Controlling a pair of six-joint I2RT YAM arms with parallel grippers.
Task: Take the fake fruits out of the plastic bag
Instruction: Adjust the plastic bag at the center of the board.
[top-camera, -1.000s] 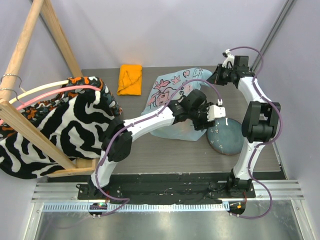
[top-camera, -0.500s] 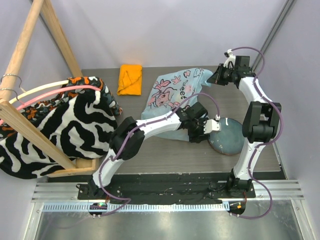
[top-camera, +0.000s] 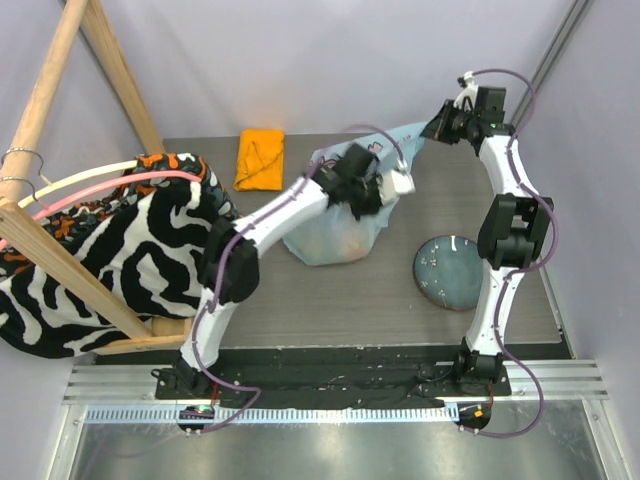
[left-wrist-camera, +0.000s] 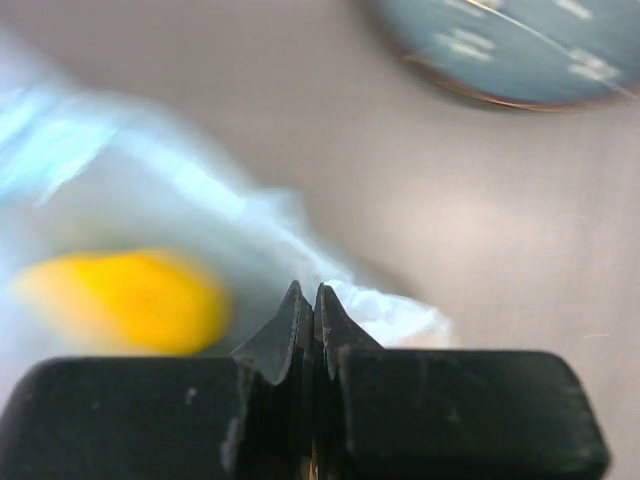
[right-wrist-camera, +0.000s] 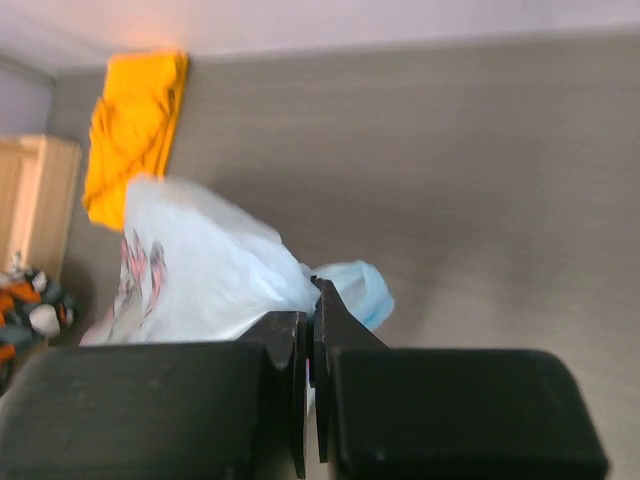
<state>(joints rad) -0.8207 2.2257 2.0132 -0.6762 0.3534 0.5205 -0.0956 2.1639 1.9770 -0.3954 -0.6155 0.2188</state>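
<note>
Plastic bag (top-camera: 310, 245) sits over the middle of the table (top-camera: 400, 310), well left of the blue plate (top-camera: 452, 272). It is drawn out into a long shape whose axis runs from the far right corner down and leftward to a full, sagging belly. That belly points toward the near edge and the thin pulled-out end toward the far right. Nothing is out yet: the fake fruits (left-wrist-camera: 120, 300) show only as yellow and peach tints through the film, and none lies on the bare table, so I judge the whole emptying is left to do. The right gripper (right-wrist-camera: 312, 290) is closed tight on the thin far end of the bag. The left gripper (left-wrist-camera: 308, 295) has its jaws pressed together at the upper bag wall; that view is blurred, but film probably sits pinched between the tips.
</note>
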